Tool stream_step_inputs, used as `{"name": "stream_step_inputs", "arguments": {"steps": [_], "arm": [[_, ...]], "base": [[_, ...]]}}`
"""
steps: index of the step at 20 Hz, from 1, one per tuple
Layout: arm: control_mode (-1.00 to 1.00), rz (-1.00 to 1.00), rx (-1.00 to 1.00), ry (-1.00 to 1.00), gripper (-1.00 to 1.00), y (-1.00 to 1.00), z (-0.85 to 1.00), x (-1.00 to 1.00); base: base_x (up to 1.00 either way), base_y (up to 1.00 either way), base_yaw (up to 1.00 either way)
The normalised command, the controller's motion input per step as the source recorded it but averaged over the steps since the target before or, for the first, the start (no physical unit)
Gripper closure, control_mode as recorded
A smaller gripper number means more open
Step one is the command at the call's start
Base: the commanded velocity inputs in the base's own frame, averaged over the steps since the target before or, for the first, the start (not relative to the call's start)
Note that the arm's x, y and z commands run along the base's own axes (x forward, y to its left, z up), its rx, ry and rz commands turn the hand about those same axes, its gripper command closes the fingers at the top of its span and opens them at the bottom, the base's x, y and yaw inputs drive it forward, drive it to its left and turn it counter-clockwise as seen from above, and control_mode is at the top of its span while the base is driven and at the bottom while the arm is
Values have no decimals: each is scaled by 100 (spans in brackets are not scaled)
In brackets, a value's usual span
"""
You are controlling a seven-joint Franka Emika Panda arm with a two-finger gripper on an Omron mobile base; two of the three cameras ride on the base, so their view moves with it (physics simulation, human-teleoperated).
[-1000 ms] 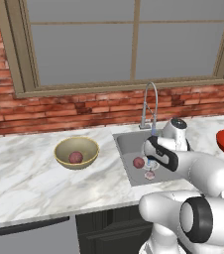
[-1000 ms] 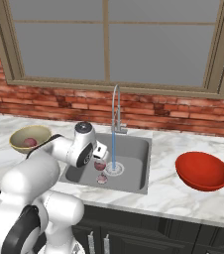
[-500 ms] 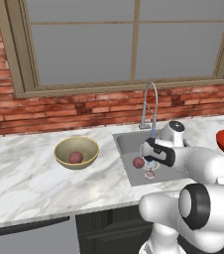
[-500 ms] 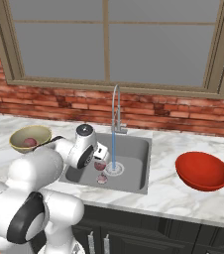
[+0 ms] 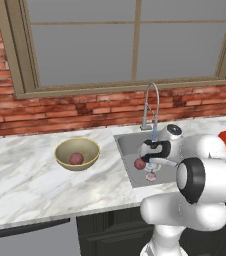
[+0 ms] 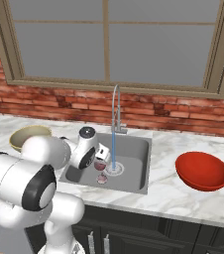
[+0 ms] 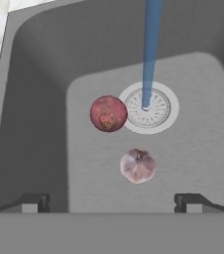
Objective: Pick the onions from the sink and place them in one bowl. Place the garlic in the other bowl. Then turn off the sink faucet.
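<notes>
Since the earlier pictures the white arm has folded further forward and down over the rectangular grey metal sink (image 6: 136, 151), carrying the hand closer above the basin floor; the things in the basin have not shifted.

One round reddish-purple onion (image 7: 108, 113) lies on the sink floor just beside the round drain (image 7: 148, 107), where the blue water stream (image 7: 150, 49) from the tall silver gooseneck faucet (image 5: 151, 102) lands. The small pale whitish-pink garlic bulb (image 7: 138, 165) lies near it, apart from it and nearer the hand. The other reddish-purple onion (image 5: 76, 158) already sits in the yellowish-tan deep bowl (image 5: 65, 150) on the marble surface (image 5: 25, 175); the bright red shallow bowl (image 6: 203, 171) waits on the far side.

The onion looks firm, light, probably wet and apt to roll, so a hold across its widest middle seems safest.

The gripper (image 7: 111, 202) points down into the basin, its fingers (image 7: 34, 202) spread wide, holding nothing, short of the onion.
</notes>
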Motion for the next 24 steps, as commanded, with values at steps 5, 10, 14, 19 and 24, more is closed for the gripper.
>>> {"name": "stream_step_inputs", "arguments": {"steps": [5, 10, 14, 19, 24], "arm": [[-100, 0, 8, 0, -100, -18, -16, 15], [-100, 0, 9, 0, -100, -16, -20, 8], [-100, 0, 6, 0, -100, -6, -22, 8], [-100, 1, 1, 0, -100, 0, -21, 12], [-100, 1, 0, 0, -100, 1, -19, 20]], "base": [[0, 0, 0], [0, 0, 0], [0, 0, 0], [0, 0, 0], [0, 0, 0]]}}
